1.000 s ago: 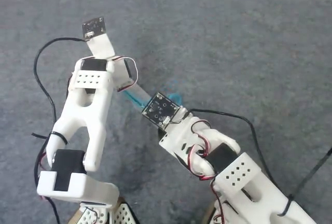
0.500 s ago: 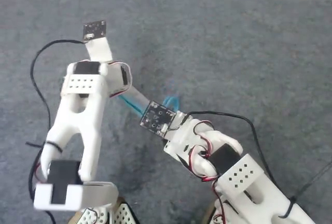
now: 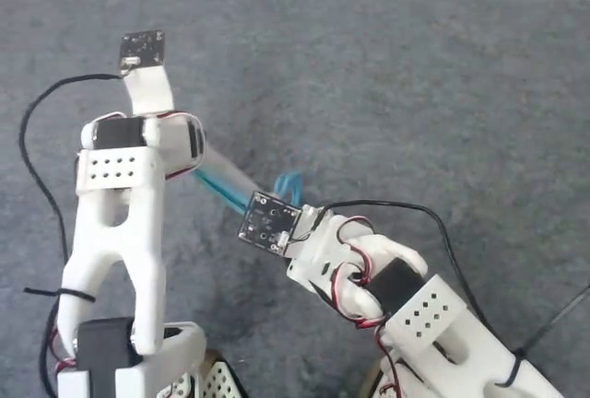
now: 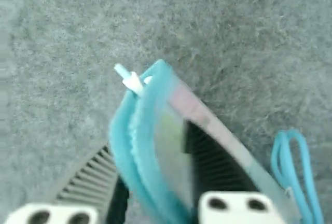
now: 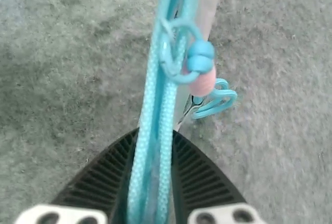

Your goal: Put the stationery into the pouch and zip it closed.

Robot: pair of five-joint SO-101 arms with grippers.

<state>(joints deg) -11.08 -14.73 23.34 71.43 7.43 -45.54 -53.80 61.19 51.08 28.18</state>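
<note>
Pouch sat edge-up over the table, strung between my two grippers. Left gripper was opening at its left end and right gripper was clamped on its right end, with the teal zip edge running between those jaws too.

Teal-edged pouch, being released by left gripper.
Jaws opening from both faces; blue cord loop beside it; grey table beneath.

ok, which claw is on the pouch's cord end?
The right claw: the turquoise cord hangs just outside its jaws. The left claw is opening at the pouch's opposite end, away from that cord.
</note>
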